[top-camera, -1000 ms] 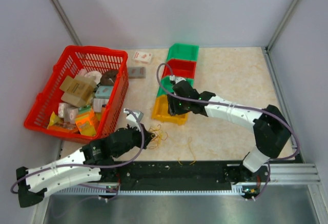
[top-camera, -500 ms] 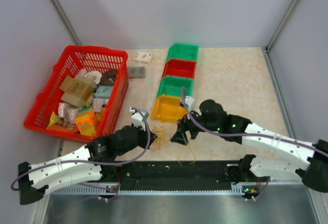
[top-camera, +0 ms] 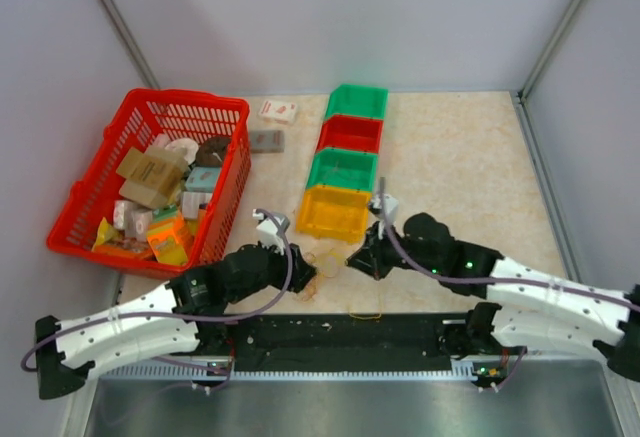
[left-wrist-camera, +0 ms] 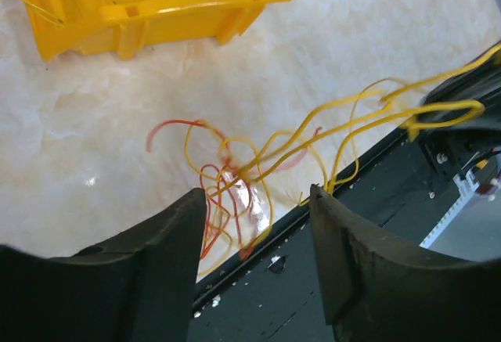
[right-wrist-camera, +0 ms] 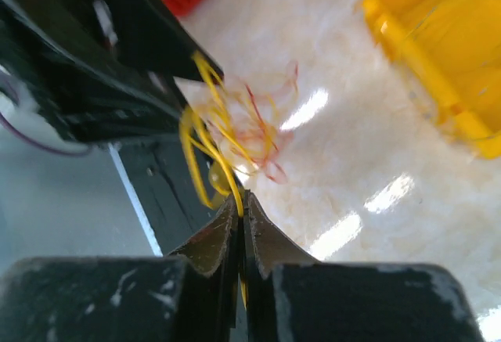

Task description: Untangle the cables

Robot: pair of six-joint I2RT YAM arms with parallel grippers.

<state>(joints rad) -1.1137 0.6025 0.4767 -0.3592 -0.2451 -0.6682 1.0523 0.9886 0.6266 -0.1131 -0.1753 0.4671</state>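
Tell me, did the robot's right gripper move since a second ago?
Yes. The right gripper was over the yellow bin. Now it sits nearer the arms' bases, off that bin's near right corner, shut on a yellow cable.

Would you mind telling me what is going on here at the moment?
Two robot arms are working on a small tangle of yellow, orange and red cables on the table, near the yellow bin. The right gripper is shut on a yellow strand leading from the tangle; the left gripper is open right by it, holding nothing.
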